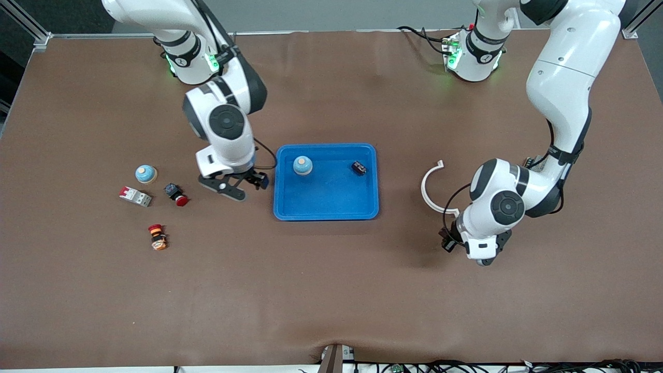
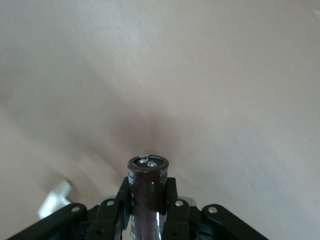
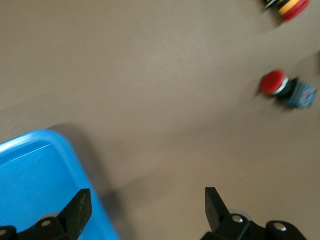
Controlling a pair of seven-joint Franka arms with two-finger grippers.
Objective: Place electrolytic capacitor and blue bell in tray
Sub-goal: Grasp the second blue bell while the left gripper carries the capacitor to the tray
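L gripper (image 2: 147,210) fingers clamp capacitor (image 2: 147,185) over bench, ready for tray (image 1: 326,210). R gripper (image 3: 145,210) fingers wide beside tray; I see bell (image 1: 302,165) inside.

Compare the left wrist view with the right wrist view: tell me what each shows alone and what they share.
Left wrist view only: the left gripper shut on a dark brown cylindrical electrolytic capacitor, and a white plastic piece on the table.

Right wrist view only: the open right gripper, a corner of the shallow bright-blue plastic tray, and a red-capped push button.

Both: the brown table mat.
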